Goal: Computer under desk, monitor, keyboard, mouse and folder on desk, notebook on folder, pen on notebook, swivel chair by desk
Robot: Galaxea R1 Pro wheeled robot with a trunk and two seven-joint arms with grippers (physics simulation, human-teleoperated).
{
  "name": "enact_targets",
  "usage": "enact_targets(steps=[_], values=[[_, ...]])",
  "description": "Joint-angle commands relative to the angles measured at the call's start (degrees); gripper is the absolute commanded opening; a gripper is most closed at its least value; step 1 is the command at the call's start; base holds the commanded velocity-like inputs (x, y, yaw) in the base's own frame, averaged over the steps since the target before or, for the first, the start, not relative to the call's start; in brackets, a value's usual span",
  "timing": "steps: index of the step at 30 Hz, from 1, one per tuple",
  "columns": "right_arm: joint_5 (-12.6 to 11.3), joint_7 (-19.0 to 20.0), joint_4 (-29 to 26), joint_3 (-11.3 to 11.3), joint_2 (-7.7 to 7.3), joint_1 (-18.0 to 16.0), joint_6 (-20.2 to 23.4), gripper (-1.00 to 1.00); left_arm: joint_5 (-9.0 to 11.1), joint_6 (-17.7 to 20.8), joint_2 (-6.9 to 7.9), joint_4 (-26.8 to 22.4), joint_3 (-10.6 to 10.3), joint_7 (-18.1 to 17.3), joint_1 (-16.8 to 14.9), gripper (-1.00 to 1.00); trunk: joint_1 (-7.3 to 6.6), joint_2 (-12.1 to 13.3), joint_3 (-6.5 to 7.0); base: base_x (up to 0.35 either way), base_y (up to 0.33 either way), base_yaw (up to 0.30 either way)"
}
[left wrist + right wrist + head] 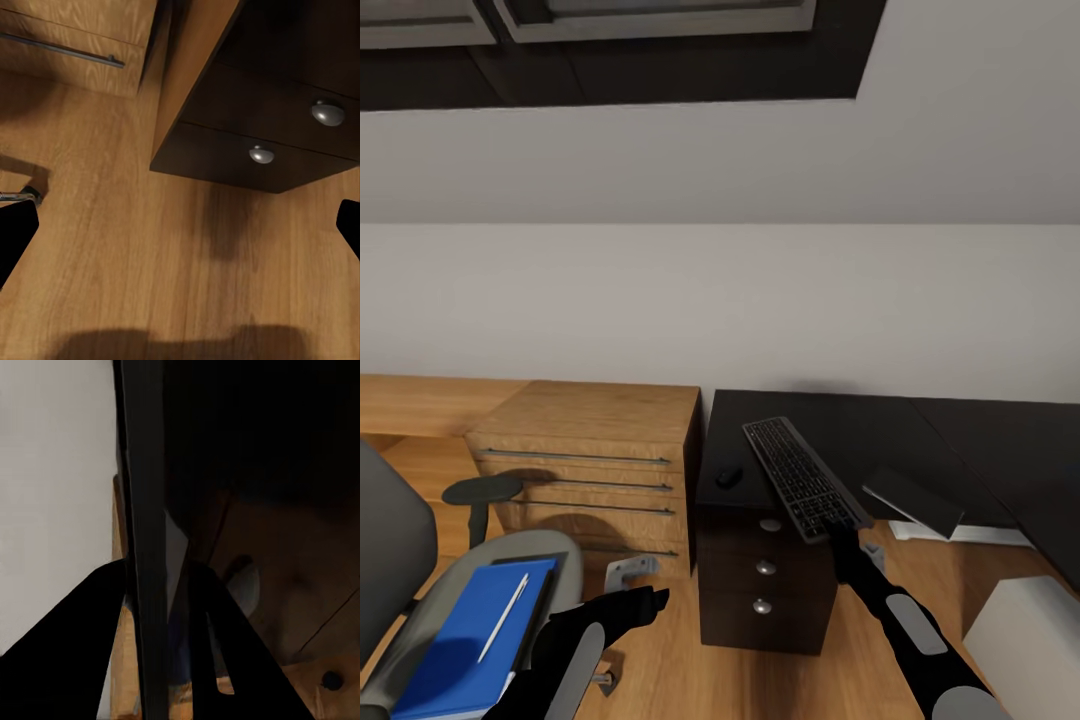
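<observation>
A: Head view?
B: Right gripper pinches the keyboard above the black desk; folder and pen lie on the swivel chair.
A: Left wrist view?
B: Fingers spread over wood floor.
A: Right wrist view?
B: Keyboard edge-on between the fingers.

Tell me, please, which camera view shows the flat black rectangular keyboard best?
The head view: the flat black rectangular keyboard shows its whole keyed face, held over the black desk by the right gripper. The right wrist view shows it edge-on between the fingers.
</observation>
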Motion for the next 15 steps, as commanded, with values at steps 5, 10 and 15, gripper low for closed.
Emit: enact_targets(steps=[5,10,15], values=[[-0.32,2.61,-1.33,-0.29,0.1,0.0,0.5,-1.0,0.56,0.18,-0.04,-0.05,-0.09,0.66,-0.04,1.0,-1.11,1.99,0.84,-0.067,-0.024,0.0],[-0.4,3.31,-9.23,-0.39,0.63,0.51,0.6,-1.0,0.46,0.19,-0.1,-0.05,-0.19,0.69,-0.04,1.0,-2.2,3.99,1.74,-0.292,-0.17,0.0],[-0.48,3.38,-21.11,-0.42,0.8,5.55,0.83,-1.0,0.51,0.16,-0.03,-0.05,-0.2,0.69,-0.04,1.0,-3.3,6.0,2.64,-0.316,-0.202,0.0]])
